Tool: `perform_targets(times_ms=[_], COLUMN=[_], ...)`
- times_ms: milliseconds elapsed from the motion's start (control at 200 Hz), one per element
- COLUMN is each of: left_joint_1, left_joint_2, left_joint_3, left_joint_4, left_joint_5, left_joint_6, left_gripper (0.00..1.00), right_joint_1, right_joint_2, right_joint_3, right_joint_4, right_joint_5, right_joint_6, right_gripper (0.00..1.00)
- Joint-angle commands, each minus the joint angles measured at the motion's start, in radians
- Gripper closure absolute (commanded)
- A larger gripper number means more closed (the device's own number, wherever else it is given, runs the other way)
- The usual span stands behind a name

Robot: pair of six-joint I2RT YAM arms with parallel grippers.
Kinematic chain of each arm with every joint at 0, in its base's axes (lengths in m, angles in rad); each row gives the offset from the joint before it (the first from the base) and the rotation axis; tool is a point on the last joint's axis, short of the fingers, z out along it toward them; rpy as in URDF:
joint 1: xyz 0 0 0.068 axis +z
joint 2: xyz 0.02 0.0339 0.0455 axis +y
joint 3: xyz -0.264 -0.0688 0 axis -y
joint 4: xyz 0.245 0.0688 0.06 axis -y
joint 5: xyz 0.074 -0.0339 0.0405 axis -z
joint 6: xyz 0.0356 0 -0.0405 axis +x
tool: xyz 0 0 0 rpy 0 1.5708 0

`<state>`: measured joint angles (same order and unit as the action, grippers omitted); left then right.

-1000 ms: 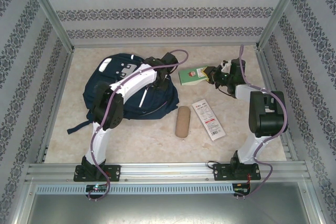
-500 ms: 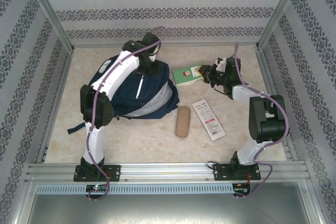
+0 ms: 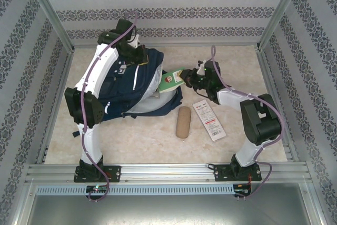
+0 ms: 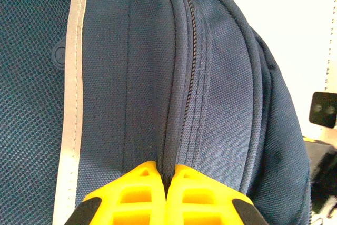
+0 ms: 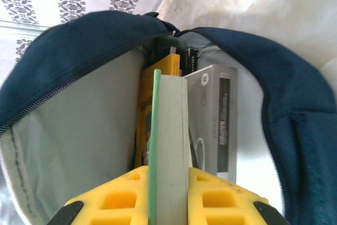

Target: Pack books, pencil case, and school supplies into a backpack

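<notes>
One navy backpack [image 3: 126,90] (pale grey lining)

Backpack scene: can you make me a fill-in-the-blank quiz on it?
The left fingers are pinched shut on the ____.
The right fingers hold a flat item, coloured ____, at the backpack's mouth.
Inside, a grey box stands beside a ____ book.
The tan pencil case lies beside a long ____ packet.
Missing words: backpack; green; yellow; white.

navy backpack [image 3: 126,89], tan pencil case [image 3: 182,122]
</notes>
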<state>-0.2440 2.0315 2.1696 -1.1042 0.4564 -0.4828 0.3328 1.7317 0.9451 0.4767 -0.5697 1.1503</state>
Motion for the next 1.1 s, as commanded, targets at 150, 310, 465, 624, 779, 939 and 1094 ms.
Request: perform_targets(times_ms=[150,310,465,624,779,939,1094], left_joint_1=[0.029,0.032,0.032,0.033,0.033,0.038,0.042], left_joint_2=[-0.084,-0.081,-0.081,-0.081,-0.083,-0.088,-0.09], left_joint_3=[0.042,0.038,0.023,0.013,0.004,0.002,-0.017], left_joint_4=[0.176,0.207,0.223,0.231,0.225,0.224,0.235], left_joint_5=[0.142,0.172,0.182,0.188,0.186,0.184,0.19], left_joint_6=[-0.101,-0.129,-0.142,-0.141,-0.13,-0.119,-0.12], left_gripper=[1.0,1.0,1.0,1.0,1.0,1.0,1.0], right_joint_1=[0.142,0.215,0.273,0.326,0.341,0.32,0.278], right_joint_2=[0.154,0.227,0.346,0.458,0.507,0.398,0.318], right_joint_3=[0.129,0.198,0.294,0.436,0.517,0.419,0.348], right_joint_4=[0.183,0.228,0.265,0.236,0.205,0.141,0.106], right_joint_5=[0.187,0.286,0.34,0.351,0.292,0.316,0.293], right_joint_6=[0.162,0.208,0.272,0.286,0.285,0.202,0.17], right_gripper=[1.0,1.0,1.0,0.98,0.57,0.39,0.34])
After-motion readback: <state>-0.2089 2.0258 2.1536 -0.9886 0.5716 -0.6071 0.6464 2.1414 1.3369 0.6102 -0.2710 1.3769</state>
